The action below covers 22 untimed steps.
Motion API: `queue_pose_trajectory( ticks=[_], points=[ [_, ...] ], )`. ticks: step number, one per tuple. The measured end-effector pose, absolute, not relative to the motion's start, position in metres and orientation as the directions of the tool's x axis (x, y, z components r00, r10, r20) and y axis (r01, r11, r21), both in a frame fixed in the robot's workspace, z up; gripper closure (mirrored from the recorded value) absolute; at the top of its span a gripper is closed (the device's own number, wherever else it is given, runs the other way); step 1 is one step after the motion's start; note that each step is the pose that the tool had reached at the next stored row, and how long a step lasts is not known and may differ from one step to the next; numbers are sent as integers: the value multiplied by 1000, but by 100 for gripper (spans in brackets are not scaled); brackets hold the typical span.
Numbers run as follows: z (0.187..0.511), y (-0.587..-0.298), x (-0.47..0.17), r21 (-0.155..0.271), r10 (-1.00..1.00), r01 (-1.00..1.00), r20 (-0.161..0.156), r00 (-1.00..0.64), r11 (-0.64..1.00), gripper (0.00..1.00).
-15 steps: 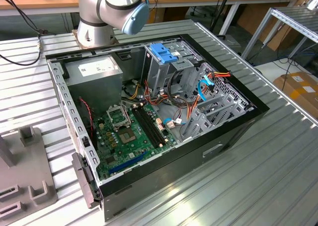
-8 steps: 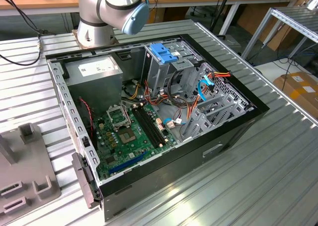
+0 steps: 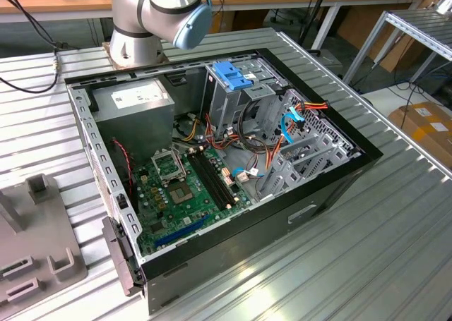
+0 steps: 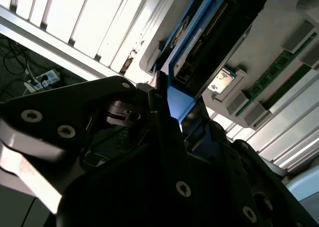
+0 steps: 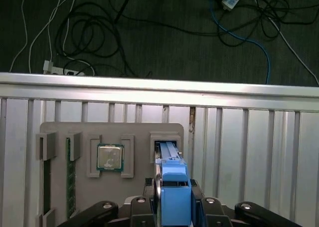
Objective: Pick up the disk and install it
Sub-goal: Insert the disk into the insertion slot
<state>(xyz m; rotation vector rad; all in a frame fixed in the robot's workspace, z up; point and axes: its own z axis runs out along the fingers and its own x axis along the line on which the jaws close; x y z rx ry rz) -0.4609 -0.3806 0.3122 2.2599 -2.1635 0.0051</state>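
The disk [image 5: 172, 184] stands on edge in the first wrist view, its light-blue rail facing the camera. Its far end sits at an upright slot [image 5: 167, 139] of a grey parts holder [image 5: 134, 129]. My gripper [image 5: 173, 202] has its black fingers [image 5: 149, 203] tight against both sides of the rail. In the second wrist view the disk [image 4: 209, 35] shows as a dark slab with blue edges. There my gripper [image 4: 175, 107] is shut on the blue end of the disk.
The parts holder also carries a processor chip [image 5: 109, 157] and memory sticks [image 5: 70, 177]. The open computer case [image 3: 212, 152] lies on the ribbed metal table, with a drive cage under a blue bracket [image 3: 233, 74], a power-supply box [image 3: 134, 102] and the green motherboard [image 3: 183, 187]. Cables lie on the floor beyond the table edge [image 5: 159, 82].
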Motion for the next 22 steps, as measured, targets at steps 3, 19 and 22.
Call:
queue_pose_trajectory(
  ticks=[3,19,22],
  points=[
    [314,-381,-461,7,-999,-999,11,45,-45,63],
    [351,-381,-461,7,-1000,-1000,11,18,-18,63],
    [369,-381,-461,7,-1000,-1000,11,18,-17,63]
  ],
)
